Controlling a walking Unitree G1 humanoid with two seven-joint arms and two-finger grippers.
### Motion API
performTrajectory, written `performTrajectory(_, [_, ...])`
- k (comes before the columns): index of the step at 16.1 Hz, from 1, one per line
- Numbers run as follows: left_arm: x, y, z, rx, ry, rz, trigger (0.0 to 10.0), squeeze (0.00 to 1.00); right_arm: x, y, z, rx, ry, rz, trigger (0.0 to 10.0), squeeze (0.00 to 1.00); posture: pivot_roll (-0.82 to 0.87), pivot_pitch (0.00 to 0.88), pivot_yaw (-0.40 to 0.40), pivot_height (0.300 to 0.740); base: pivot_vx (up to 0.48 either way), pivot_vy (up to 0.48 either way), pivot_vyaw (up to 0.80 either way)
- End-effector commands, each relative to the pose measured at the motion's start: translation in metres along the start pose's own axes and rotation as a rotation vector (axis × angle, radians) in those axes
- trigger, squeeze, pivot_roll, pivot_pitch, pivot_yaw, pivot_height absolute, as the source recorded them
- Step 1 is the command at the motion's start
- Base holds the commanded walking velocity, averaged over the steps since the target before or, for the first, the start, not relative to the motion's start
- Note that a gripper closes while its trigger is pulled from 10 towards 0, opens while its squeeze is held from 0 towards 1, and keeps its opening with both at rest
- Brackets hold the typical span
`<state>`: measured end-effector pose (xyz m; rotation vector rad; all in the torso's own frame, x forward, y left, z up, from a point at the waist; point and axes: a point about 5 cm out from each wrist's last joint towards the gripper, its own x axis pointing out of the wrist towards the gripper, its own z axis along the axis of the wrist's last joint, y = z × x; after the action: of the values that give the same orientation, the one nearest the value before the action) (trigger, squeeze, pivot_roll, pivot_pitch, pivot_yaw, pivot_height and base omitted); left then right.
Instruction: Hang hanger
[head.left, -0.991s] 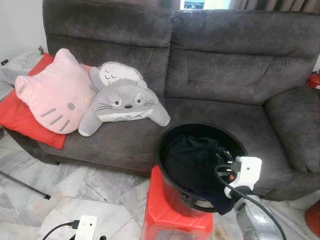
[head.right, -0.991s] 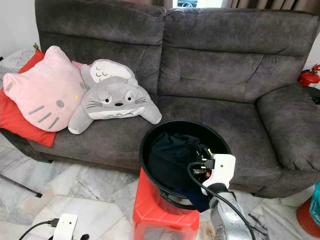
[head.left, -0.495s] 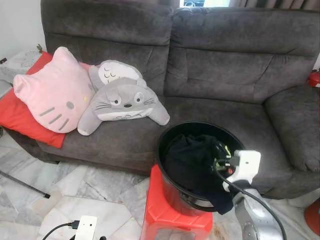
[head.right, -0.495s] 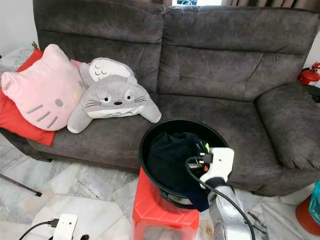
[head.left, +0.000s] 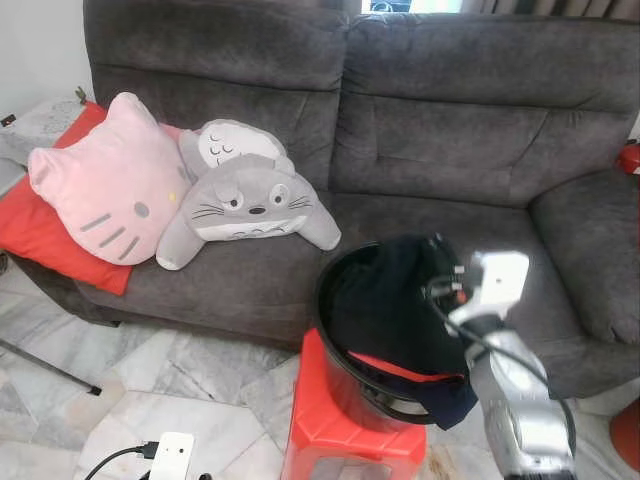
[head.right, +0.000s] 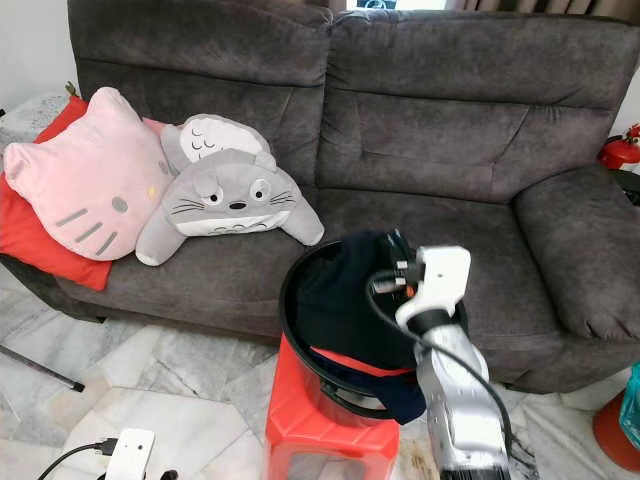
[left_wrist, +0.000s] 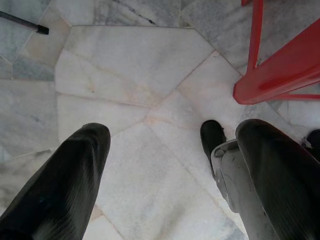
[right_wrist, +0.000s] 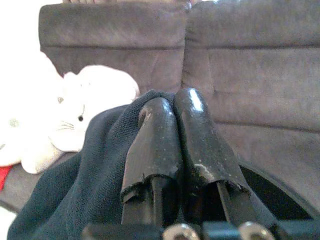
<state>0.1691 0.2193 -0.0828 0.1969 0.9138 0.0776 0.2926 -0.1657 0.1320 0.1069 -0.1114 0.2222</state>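
Here, a dark grey fabric sofa (head.left: 420, 130) spans the frame's top, with a pink cat-face cushion (head.left: 105, 185) and a grey plush creature (head.left: 245, 205) at upper left. At lower centre, a black round bucket (head.left: 335, 345) sits on a red plastic stool (head.left: 340, 435). The right gripper (right_wrist: 175, 125), fingers pinched together on a dark navy garment (head.left: 395, 305), holds it above the bucket; a red fabric strip (head.left: 400, 368) shows beneath the cloth, while the left gripper (left_wrist: 165, 165) hangs spread apart over the grey marble floor (head.left: 150, 390).

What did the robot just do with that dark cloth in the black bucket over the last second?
The right gripper, shut on the dark garment, has risen from inside the black bucket and pulled the cloth up above the rim, baring a red fabric strip beneath. The bucket, red stool, sofa and plush toys stayed put. The left gripper hangs open over the floor.
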Motion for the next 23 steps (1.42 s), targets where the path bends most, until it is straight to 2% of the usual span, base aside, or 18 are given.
performTrajectory(1, [-0.001,0.001,-0.007,0.028,0.033,-0.005,10.0,0.0,0.008,0.0,0.014,-0.019,-0.047,0.022,0.0,0.0,-0.13,0.0,-0.012,0.74,0.0,0.0,0.0])
performTrajectory(3, [-0.001,0.001,-0.006,0.028,0.033,-0.004,10.0,0.0,0.016,-0.002,0.017,-0.037,-0.057,0.036,0.0,0.0,-0.13,0.0,-0.009,0.74,0.0,0.0,0.0])
performTrajectory(4, [-0.001,0.0,-0.006,0.028,0.032,-0.004,10.0,0.0,0.025,-0.008,0.02,-0.053,-0.059,0.028,0.0,0.0,-0.13,0.0,-0.009,0.74,0.0,0.0,0.0])
performTrajectory(7, [-0.001,0.0,-0.006,0.03,0.032,-0.002,10.0,0.0,0.044,-0.012,0.028,-0.087,-0.064,0.053,0.0,0.0,-0.13,0.0,-0.008,0.74,0.0,0.0,0.0])
performTrajectory(12, [-0.001,0.002,-0.005,0.031,0.03,0.005,10.0,0.0,0.068,0.006,0.036,-0.104,-0.08,0.2,0.0,0.0,-0.12,0.0,-0.006,0.74,0.0,0.0,0.0])
performTrajectory(13, [-0.001,0.002,-0.004,0.031,0.029,0.007,10.0,0.0,0.07,0.015,0.036,-0.118,-0.072,0.277,0.0,0.0,-0.12,0.0,-0.006,0.74,0.0,0.0,0.0])
performTrajectory(16, [0.0,0.003,-0.004,0.034,0.028,0.008,10.0,0.0,0.073,0.024,0.032,-0.14,-0.049,0.387,0.0,0.0,-0.11,0.0,-0.005,0.74,0.0,0.0,0.0])
performTrajectory(20, [0.0,0.002,-0.004,0.041,0.03,0.003,10.0,0.0,0.065,0.027,0.012,-0.178,0.043,0.464,0.0,0.0,-0.12,0.0,-0.004,0.74,0.0,0.0,0.0])
performTrajectory(23, [0.0,0.002,-0.004,0.044,0.032,0.002,10.0,0.0,0.067,0.024,0.012,-0.183,0.03,0.467,0.0,0.0,-0.11,0.0,-0.004,0.74,0.0,0.0,0.0])
